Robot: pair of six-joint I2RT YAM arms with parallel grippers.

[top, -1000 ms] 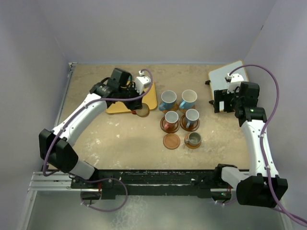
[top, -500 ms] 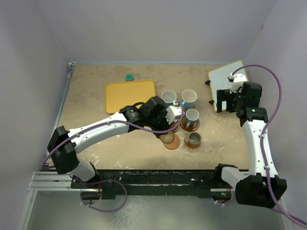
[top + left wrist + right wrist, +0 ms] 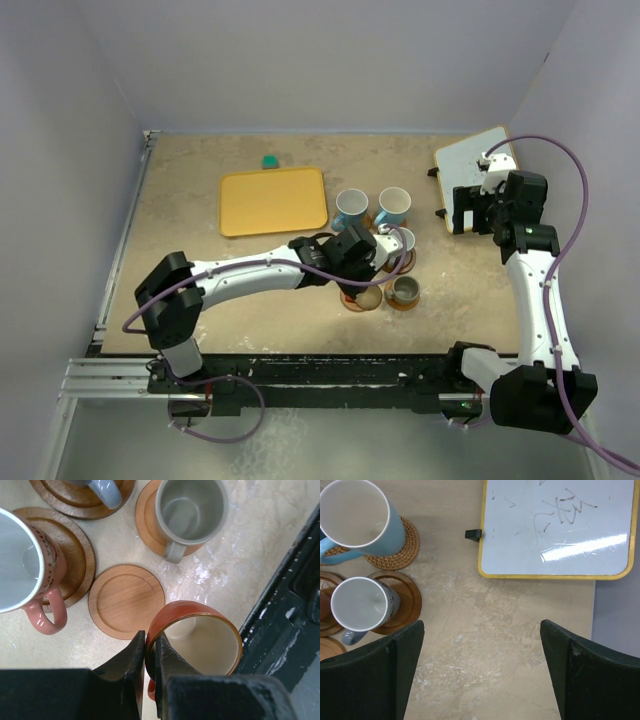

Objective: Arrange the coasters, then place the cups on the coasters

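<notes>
My left gripper (image 3: pixel 150 642) is shut on the rim of an orange-brown cup (image 3: pixel 200 640), one finger inside the wall and one outside. The cup hangs just beside a bare plain coaster (image 3: pixel 126 601). From the top camera, this gripper (image 3: pixel 365 272) is at the front of the cup group. A grey cup (image 3: pixel 187 512) and a pink cup (image 3: pixel 25 570) each stand on a coaster. Two light blue cups (image 3: pixel 350 208) (image 3: pixel 393 205) stand at the back, and a pale cup (image 3: pixel 362 605) stands on a brown coaster (image 3: pixel 407 602). My right gripper (image 3: pixel 480 670) is open and empty over bare table.
A yellow tray (image 3: pixel 273 200) lies at the back left with a small green object (image 3: pixel 270 161) behind it. A yellow-framed whiteboard (image 3: pixel 555 525) lies at the back right, just beyond my right gripper. The black rail (image 3: pixel 295 595) runs along the near table edge.
My left arm has swung from the yellow tray to the front of the cup group, carrying the orange-brown cup. The right arm has not moved.
</notes>
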